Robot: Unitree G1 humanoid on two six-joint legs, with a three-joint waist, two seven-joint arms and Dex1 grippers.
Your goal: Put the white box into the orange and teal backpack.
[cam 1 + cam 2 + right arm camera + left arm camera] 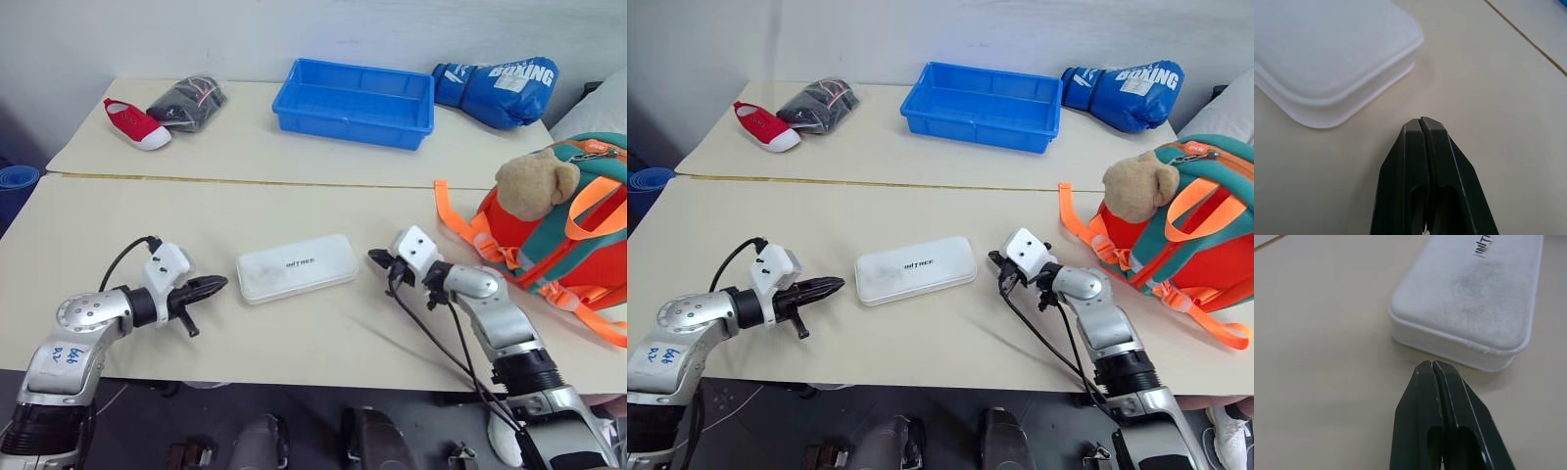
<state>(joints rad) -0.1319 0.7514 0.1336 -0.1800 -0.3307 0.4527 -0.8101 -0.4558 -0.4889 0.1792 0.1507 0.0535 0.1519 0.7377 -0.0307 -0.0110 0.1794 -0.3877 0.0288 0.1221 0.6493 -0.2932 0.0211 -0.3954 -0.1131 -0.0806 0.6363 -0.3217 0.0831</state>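
Both pincers, left gripper point(217, 285) and right gripper point(378, 258), are closed and empty; white box point(296, 267) between (flat, round-cornered, dark-lettered lid).

White box point(297, 267) between both hands; backpack point(563, 235) right

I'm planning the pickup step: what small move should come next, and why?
Probably press both shut grippers inward against the white box: the left gripper and right gripper flank its ends with small gaps, and it lies flat, away from the backpack.
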